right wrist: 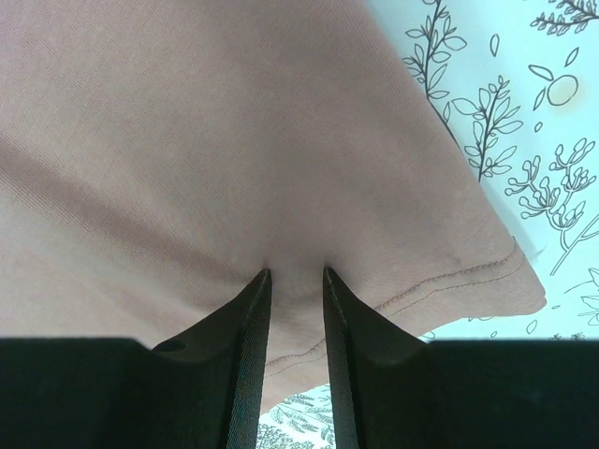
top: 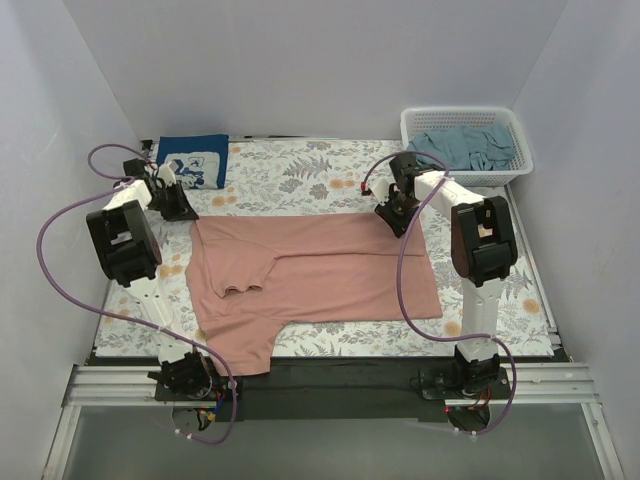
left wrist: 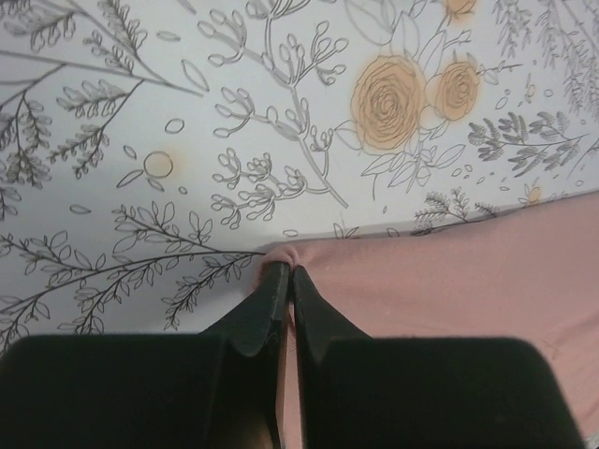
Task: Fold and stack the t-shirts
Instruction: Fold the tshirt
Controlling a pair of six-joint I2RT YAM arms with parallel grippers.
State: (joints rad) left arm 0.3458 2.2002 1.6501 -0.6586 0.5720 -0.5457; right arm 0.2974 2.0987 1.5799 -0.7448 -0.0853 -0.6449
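White walls enclose a table covered by a floral table cloth (top: 300, 170). The dusty-pink t-shirt (top: 320, 275) lies spread across the middle of the cloth, and its near left part hangs over the near edge. The left gripper (left wrist: 285, 279) sits at the shirt's far left corner, its fingers pressed together with a small bump of pink cloth pinched at their tips. The right gripper (right wrist: 295, 281) is at the far right corner, its fingers narrowly apart with the stitched hem between them, not yet gripped. A folded navy t-shirt (top: 193, 160) lies at the far left of the table. A grey-teal t-shirt (top: 470, 148) lies crumpled inside the white lattice basket (top: 520, 165) at the far right.
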